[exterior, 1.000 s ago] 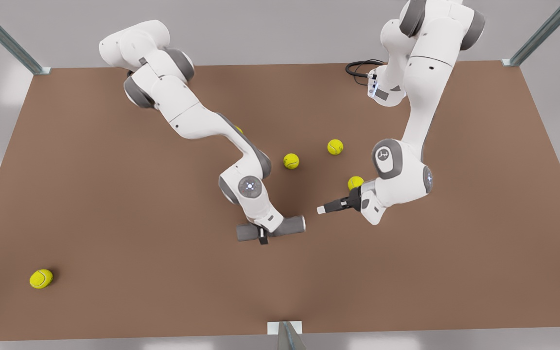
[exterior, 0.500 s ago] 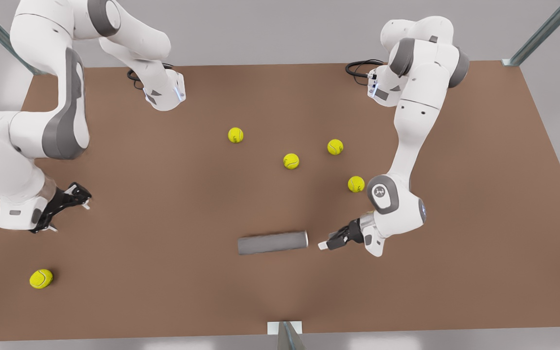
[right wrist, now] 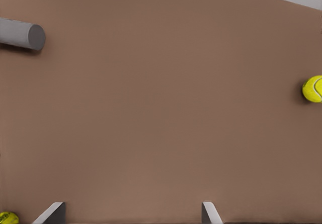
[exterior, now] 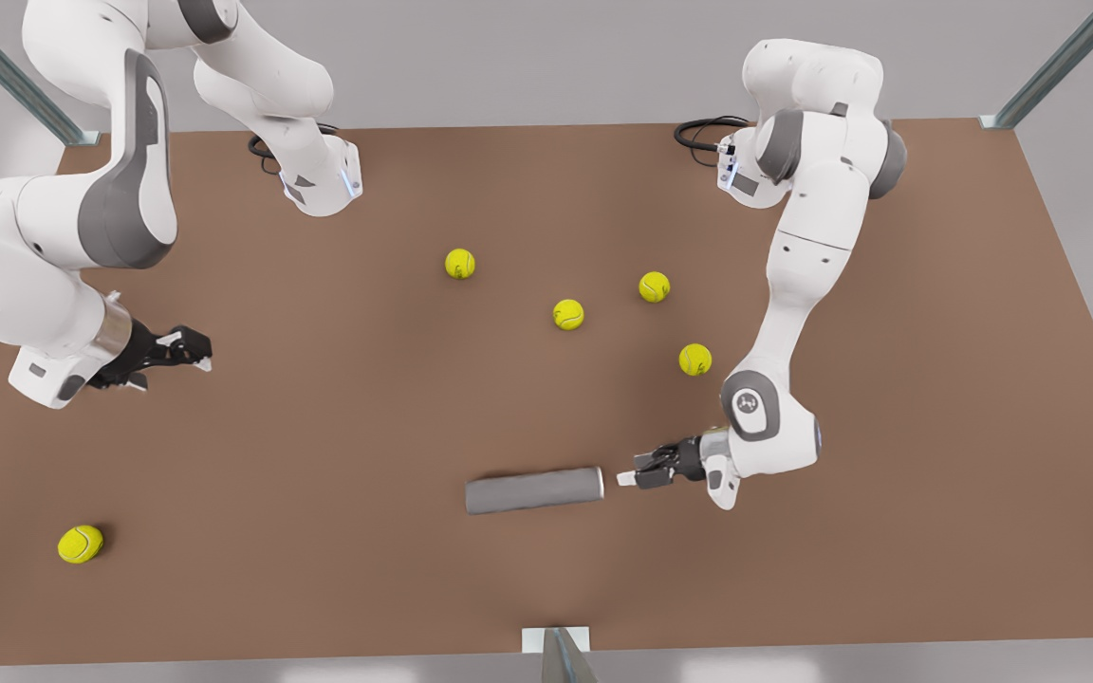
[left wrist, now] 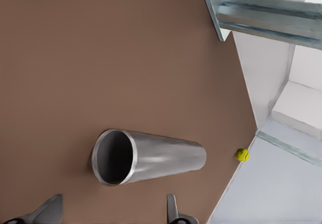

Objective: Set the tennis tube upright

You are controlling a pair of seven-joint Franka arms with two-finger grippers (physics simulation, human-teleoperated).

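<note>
Left jaws open beside tennis tube

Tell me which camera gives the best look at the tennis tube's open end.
The left wrist view: the tennis tube lies with its dark open mouth facing that camera, just beyond the open left gripper. The front view shows it whole, lying flat, beside that gripper. The right wrist view catches its closed end.
</note>
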